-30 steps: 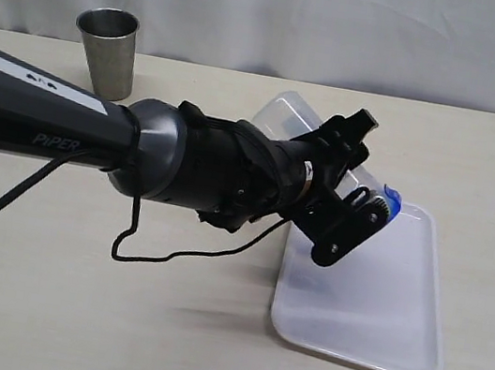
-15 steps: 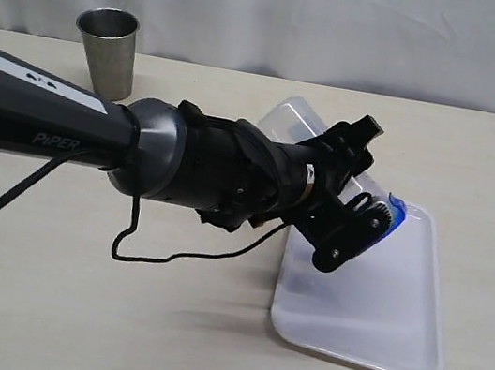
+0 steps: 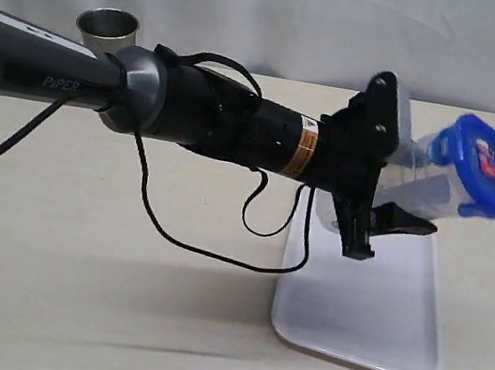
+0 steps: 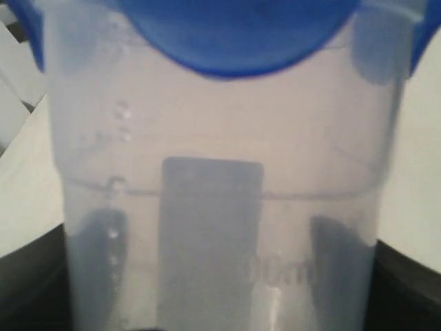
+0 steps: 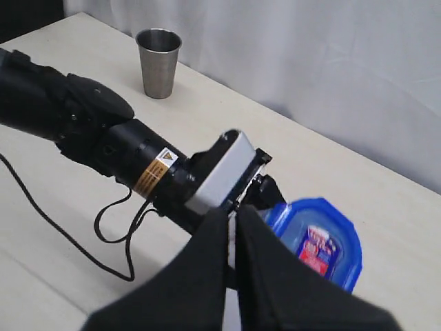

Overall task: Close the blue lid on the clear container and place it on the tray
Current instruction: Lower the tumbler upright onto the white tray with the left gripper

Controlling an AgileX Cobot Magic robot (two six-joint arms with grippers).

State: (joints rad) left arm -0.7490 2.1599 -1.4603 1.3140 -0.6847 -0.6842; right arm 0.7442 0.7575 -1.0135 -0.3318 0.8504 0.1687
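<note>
My left gripper [image 3: 405, 173] is shut on the clear container [image 3: 422, 183], held in the air above the white tray [image 3: 370, 305]. The container is tipped over, lid end pointing right. The blue lid [image 3: 481, 167] sits on its mouth, red label showing. In the left wrist view the container [image 4: 220, 172] fills the frame, the lid [image 4: 234, 31] at its far end, dark fingers [image 4: 96, 269] pressed on both sides. My right gripper [image 5: 234, 219] is shut and empty, held well off to the right of the lid [image 5: 318, 241] without touching it.
A steel cup [image 3: 108, 26] stands at the back left, partly behind the left arm [image 3: 192, 119]; it also shows in the right wrist view [image 5: 158, 61]. A black cable [image 3: 210, 236] hangs from the arm over the table. White curtain behind.
The left arm has risen and turned its wrist. The container, which was low and slanted over the tray's far end, now hangs in the air with the lid facing right.
</note>
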